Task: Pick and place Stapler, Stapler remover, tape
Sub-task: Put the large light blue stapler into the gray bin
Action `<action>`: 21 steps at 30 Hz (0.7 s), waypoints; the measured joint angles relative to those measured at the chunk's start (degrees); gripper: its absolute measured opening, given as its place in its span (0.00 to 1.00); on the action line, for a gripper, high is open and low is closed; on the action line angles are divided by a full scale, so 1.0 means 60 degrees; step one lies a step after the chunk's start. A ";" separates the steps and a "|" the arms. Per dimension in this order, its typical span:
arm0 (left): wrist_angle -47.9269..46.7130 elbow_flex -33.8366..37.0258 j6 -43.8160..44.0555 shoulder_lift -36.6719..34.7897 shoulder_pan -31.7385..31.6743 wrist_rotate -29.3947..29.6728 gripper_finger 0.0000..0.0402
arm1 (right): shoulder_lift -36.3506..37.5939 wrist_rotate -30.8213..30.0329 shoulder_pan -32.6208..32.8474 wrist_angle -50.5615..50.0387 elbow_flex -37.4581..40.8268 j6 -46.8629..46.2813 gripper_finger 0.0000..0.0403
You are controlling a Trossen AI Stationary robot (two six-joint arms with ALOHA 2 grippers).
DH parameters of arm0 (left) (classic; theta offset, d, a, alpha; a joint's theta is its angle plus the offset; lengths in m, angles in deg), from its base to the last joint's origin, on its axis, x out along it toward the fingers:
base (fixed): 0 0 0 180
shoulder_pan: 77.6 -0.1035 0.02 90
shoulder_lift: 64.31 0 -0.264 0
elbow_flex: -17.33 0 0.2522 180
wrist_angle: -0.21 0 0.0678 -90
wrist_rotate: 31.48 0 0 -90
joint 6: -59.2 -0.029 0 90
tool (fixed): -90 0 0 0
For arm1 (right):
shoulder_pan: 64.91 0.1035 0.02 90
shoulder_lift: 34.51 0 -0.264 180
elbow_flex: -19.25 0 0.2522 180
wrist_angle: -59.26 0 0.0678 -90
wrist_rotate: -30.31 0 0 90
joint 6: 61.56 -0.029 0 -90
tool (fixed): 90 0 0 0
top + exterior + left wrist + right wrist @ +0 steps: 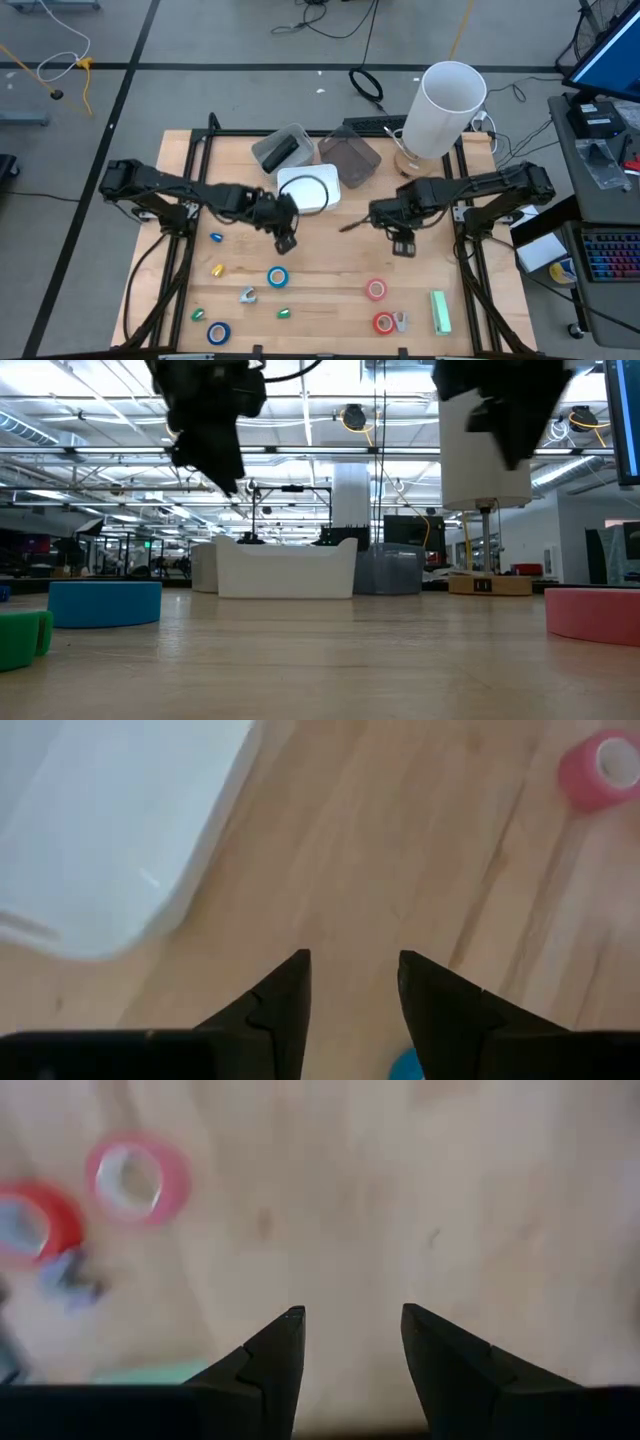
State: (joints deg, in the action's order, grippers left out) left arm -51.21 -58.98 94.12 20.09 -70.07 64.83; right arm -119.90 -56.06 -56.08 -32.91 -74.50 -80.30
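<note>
My left gripper (285,240) hovers open over bare wood just in front of the white tray (308,190), holding nothing. My right gripper (403,243) also hovers open and empty, right of centre. Near the front edge lie two blue tape rolls (277,277) (218,332), a pink roll (376,290) and a red roll (384,322), all flat on the table. A mint-green stapler (440,311) lies at front right. A small metal stapler remover (400,321) sits beside the red roll. The right wrist view shows the pink roll (135,1178) and red roll (30,1225).
A second small metal piece (247,294) and tiny yellow (218,269) and green lumps (283,313) lie among the rolls. Two grey containers (280,148) (350,160) stand behind the tray, with a tall white cylinder (445,108) at far right. Bare wood lies between the grippers.
</note>
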 joint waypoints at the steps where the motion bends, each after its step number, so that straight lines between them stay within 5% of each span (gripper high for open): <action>1: -0.0060 0.0004 0.0237 0.0000 0.0204 0.0201 0.37 | 0.0000 0.0249 0.0157 -0.0307 0.0000 -0.0296 0.40; 9: 0.0161 0.0015 0.1061 0.0000 0.1087 0.2098 0.37 | 0.0072 0.1692 0.1723 -0.1514 0.0000 -0.3870 0.40; 21: 0.0855 0.0015 -0.0057 0.0000 0.0533 0.2206 0.37 | 0.0607 0.1658 0.4453 -0.1431 0.0000 -0.9667 0.48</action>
State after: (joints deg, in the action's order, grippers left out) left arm -46.08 -58.89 93.78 20.09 -66.87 78.06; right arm -116.26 -46.11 -29.36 -41.49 -74.50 -138.30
